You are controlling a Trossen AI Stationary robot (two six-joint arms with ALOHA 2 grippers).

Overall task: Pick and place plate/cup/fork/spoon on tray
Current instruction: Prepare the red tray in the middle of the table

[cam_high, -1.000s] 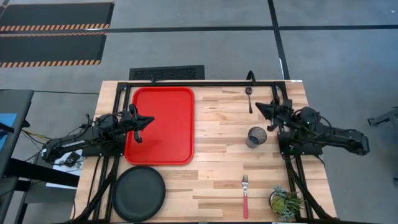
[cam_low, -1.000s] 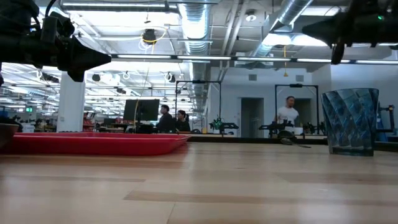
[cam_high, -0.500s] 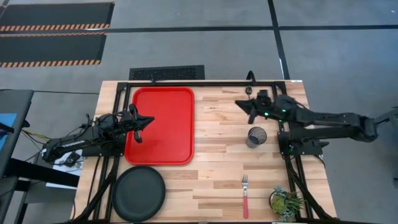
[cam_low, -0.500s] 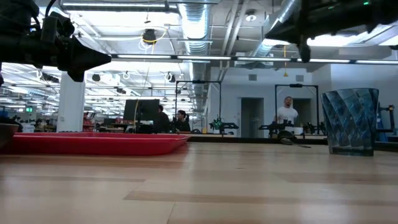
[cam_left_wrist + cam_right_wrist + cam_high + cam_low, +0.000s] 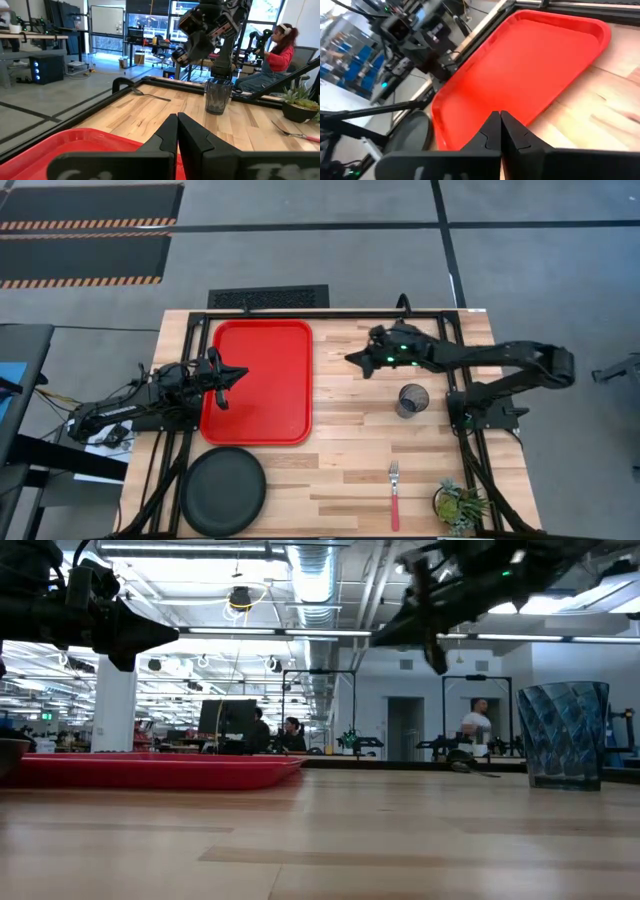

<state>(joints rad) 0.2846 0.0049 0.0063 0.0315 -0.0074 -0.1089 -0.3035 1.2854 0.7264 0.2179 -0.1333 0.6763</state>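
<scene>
Reaching past the cup [image 5: 412, 399] toward nine o'clock, my right pincer [image 5: 352, 358] is closed, empty; swinging back low could topple it

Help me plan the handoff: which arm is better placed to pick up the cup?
Right. The right gripper hangs above the table near the cup; the left gripper is shut over the tray, across the table.
</scene>
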